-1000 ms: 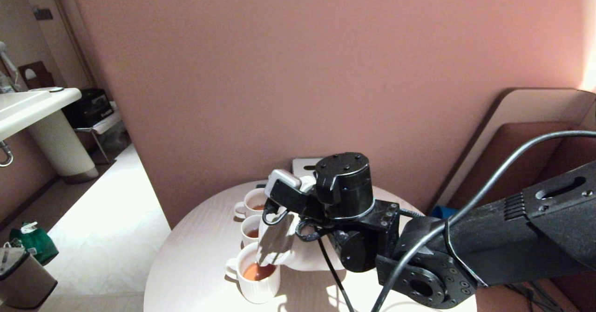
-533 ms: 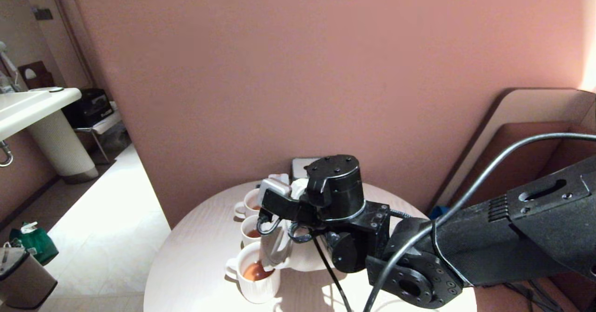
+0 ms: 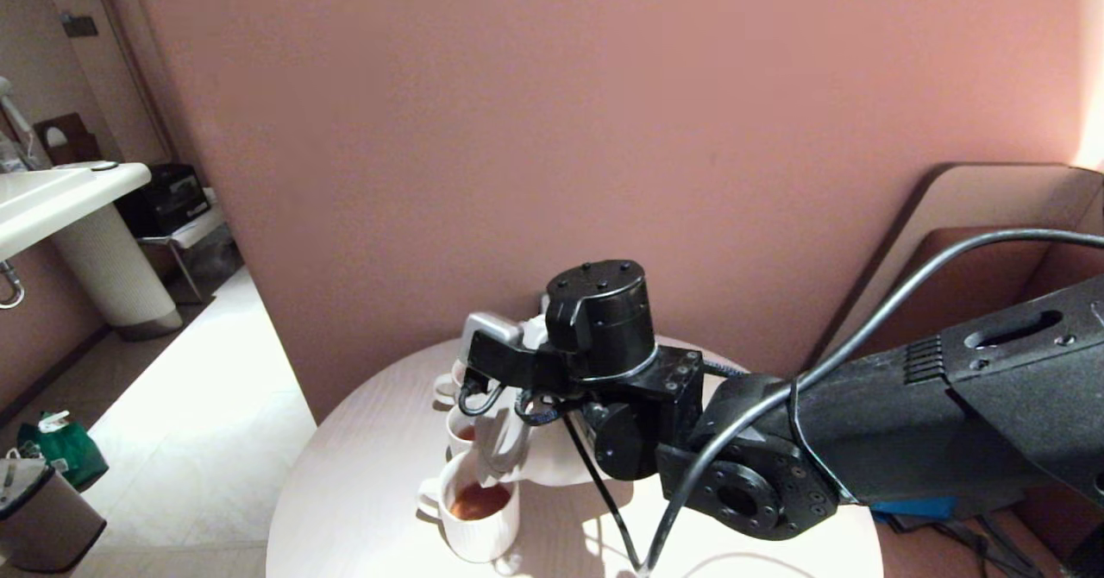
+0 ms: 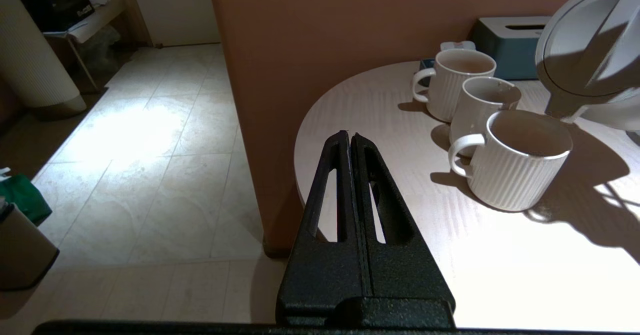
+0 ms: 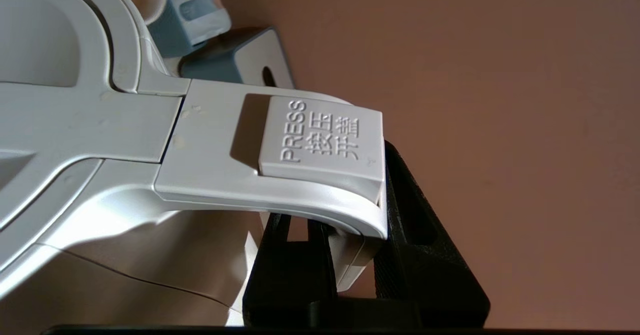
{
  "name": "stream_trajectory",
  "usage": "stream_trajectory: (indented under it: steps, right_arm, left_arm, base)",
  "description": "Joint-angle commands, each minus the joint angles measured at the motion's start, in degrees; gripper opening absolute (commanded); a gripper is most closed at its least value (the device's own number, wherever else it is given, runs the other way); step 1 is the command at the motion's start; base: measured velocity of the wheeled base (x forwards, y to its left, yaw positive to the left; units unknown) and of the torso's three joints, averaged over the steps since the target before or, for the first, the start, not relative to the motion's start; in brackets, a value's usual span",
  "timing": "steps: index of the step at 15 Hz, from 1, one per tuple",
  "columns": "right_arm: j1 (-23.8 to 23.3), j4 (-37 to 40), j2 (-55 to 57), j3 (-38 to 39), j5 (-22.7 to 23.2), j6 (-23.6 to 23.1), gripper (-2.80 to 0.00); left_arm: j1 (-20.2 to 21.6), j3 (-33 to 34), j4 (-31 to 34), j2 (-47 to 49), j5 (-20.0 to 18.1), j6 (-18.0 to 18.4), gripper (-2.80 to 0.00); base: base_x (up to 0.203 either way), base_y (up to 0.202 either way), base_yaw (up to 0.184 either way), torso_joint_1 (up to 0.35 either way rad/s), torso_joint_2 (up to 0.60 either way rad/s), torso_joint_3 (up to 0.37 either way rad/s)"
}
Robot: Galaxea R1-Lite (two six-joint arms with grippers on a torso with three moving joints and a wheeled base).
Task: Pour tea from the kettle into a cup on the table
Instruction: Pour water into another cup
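Observation:
My right gripper [image 5: 350, 225] is shut on the angular handle of the white kettle [image 5: 100, 125], just below its PRESS button [image 5: 320, 140]. In the head view the kettle [image 3: 552, 466] hangs tilted under my right arm [image 3: 604, 328], its spout over the nearest ribbed white cup [image 3: 477, 526]. That cup holds orange-red tea [image 3: 480, 500]. Behind it, a second cup [image 3: 461, 434] also shows tea, and a third cup [image 3: 447, 386] is mostly hidden. All stand on the round pale table [image 3: 362, 474]. My left gripper [image 4: 349, 136] is shut and empty, off the table's edge [image 4: 310, 140].
A blue-grey tissue box [image 4: 510, 40] stands at the back of the table by the pink wall. The right arm's cable [image 3: 604, 492] trails over the tabletop. A washbasin counter [image 3: 52, 203] and a green bag [image 3: 56, 449] are off to the left.
My right arm with the kettle has shifted to the left and risen slightly. The spout stays over the nearest cup.

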Motion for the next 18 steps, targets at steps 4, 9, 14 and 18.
stream_trajectory:
  steps: [4, 9, 14, 18]
  right_arm:
    - [0.1, 1.39, 0.09, -1.95, -0.3, -3.68, -2.8]
    - [0.1, 1.66, 0.5, -3.37, -0.23, -8.17, -2.8]
    - [0.1, 1.72, 1.38, -5.58, -0.31, -10.67, -2.8]
    - [0.1, 1.73, 2.47, -7.31, -0.36, -12.49, -2.8]
  left_arm:
    - [-0.01, 0.0, -0.04, 0.04, 0.0, -0.02, -2.8]
    - [0.07, 0.0, -0.04, 0.04, 0.0, -0.02, -2.8]
    - [0.0, 0.0, -0.04, 0.04, 0.0, -0.02, -2.8]
    - [0.07, 0.0, -0.04, 0.04, 0.0, -0.02, -2.8]
  base:
    - [0.0, 0.0, 0.0, 0.0, 0.0, 0.0]
    - [0.0, 0.0, 0.0, 0.0, 0.0, 0.0]
    - [0.0, 0.0, 0.0, 0.0, 0.0, 0.0]
    - [0.0, 0.0, 0.0, 0.0, 0.0, 0.0]
